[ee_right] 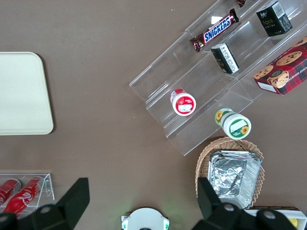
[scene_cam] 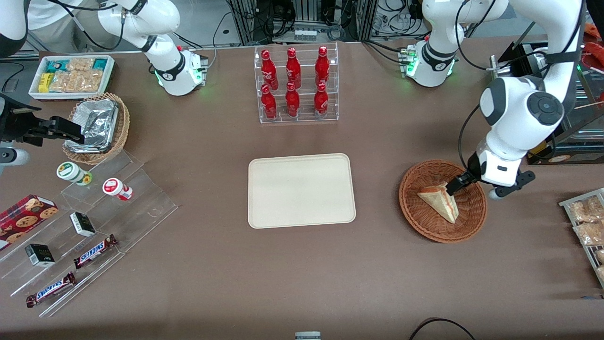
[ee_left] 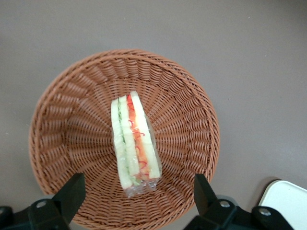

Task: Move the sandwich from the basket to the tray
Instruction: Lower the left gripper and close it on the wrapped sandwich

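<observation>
Sandwich (ee_left: 135, 146), a wrapped triangular wedge, lies in the middle of the round woven basket (ee_left: 192, 100), filling stripe upward. In the wrist view its long axis runs straight away from the camera, crossing the line between the two fingers at a right angle. The tool (ee_left: 136, 194) hangs above the basket, over the end of the wedge nearest the wrist camera. Its two fingers (ee_left: 72, 191) are spread wide and hold nothing. One stands to each side of the sandwich with clear wicker showing between pad and bread, so the wedge lies directly below and slightly ahead of the gap.

In the front view the tool (scene_cam: 457, 184) sits above the part of the basket (scene_cam: 415, 208) farther from that camera, well above the upper corner of the sandwich (scene_cam: 441, 200). Contact has not been made. The grasp is judged not yet made: a straight descent and a closing across the narrow width of the wedge would suit this alignment.

The tray (scene_cam: 302, 190) lies flat on the counter (scene_cam: 302, 274), well apart from the basket toward the parked arm's end, with nothing on it. A rack of red bottles (scene_cam: 296, 85) stands farther from the front camera than the tray.
</observation>
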{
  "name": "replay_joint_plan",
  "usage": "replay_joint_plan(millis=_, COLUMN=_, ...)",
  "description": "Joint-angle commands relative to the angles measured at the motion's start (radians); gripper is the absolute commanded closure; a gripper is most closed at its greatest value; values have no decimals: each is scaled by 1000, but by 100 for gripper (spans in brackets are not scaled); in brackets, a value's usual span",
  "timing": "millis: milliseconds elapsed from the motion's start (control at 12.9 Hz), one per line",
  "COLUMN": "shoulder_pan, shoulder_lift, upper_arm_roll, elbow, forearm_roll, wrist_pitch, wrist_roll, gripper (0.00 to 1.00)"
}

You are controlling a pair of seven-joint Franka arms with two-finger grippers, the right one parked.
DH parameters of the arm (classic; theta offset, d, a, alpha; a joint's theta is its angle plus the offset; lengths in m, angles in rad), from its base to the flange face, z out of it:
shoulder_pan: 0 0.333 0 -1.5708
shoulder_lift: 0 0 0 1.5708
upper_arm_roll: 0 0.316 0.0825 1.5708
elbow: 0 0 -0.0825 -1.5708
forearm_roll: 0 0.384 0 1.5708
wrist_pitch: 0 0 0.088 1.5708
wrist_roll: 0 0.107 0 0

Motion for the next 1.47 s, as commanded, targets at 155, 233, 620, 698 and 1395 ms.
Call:
replay_joint_plan(millis=155, shoulder_pan=-7, shoulder_lift=77, upper_arm_roll=-34, elbow=-43, forearm_roll=-11, wrist_pitch=142, wrist_roll=-91, gripper=0)
replay_joint_plan(millis=233, shoulder_pan=-7, shoulder_lift=91, upper_arm_roll=-32, elbow=-60, forearm_roll=-7, wrist_pitch=162, wrist_roll=-88, gripper=0)
replay_joint_plan(millis=620, shoulder_pan=1, shoulder_lift=120, upper_arm_roll=-31, elbow=-107, forearm_roll=3, wrist_pitch=237, wrist_roll=-77, gripper=0)
replay_joint_plan(millis=698, shoulder_pan=1, shoulder_lift=134, upper_arm_roll=-31, elbow=-105, forearm_roll=3, wrist_pitch=240, wrist_roll=-77, gripper=0)
replay_joint_plan(millis=1395, shoulder_pan=4, shoulder_lift=177, upper_arm_roll=-26, elbow=-74, forearm_roll=4, wrist_pitch=288, wrist_roll=-73, gripper=73)
